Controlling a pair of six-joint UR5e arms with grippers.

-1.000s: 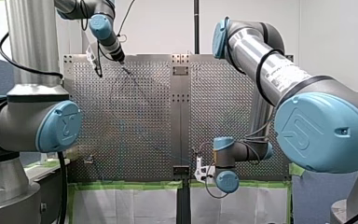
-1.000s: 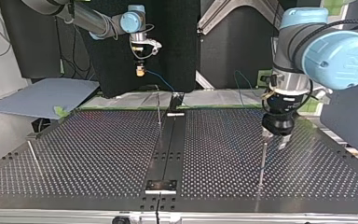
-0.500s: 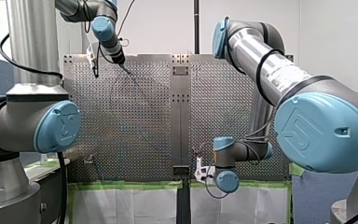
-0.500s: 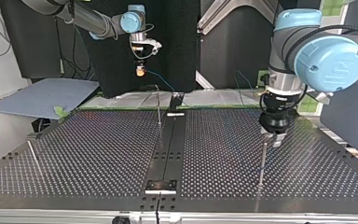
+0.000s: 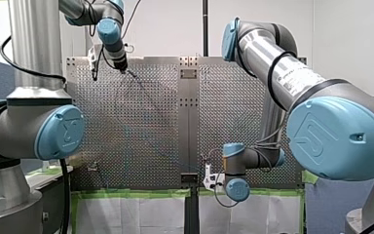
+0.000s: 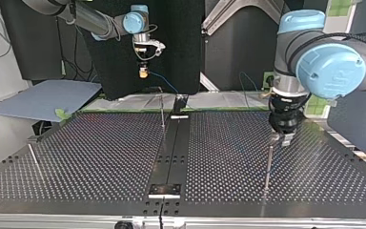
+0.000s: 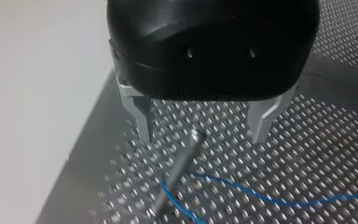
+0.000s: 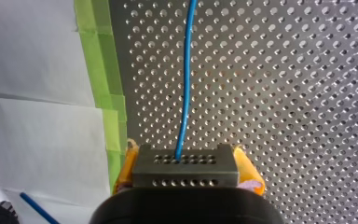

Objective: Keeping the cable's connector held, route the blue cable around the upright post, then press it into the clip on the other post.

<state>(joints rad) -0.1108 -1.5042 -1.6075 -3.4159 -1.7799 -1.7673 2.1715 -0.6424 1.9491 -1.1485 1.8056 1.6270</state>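
In the left wrist view my left gripper [image 7: 203, 135] is open, with its metal fingers [image 7: 142, 119] on either side of the top of a thin upright post [image 7: 177, 170]. The blue cable [image 7: 261, 198] curves around this post's foot. In the top view my left gripper [image 6: 281, 138] hangs just above the post [image 6: 268, 164] at the right. My right gripper [image 8: 185, 172] is shut on the connector [image 8: 185, 165], a perforated metal block between yellow pads. The cable [image 8: 186, 79] runs out of it over the plate. My right gripper [image 6: 144, 72] is held high at the back left.
A second thin post [image 6: 162, 112] stands near the middle seam of the perforated table [image 6: 100, 157]. A third post [image 6: 35, 160] leans at the top view's left edge. Green tape [image 8: 107, 93] and white paper line the table's edge by my right gripper.
My left gripper has shifted slightly towards the top view's right, and its wrist has turned, so it now sits over the post's top. My right arm has not moved.
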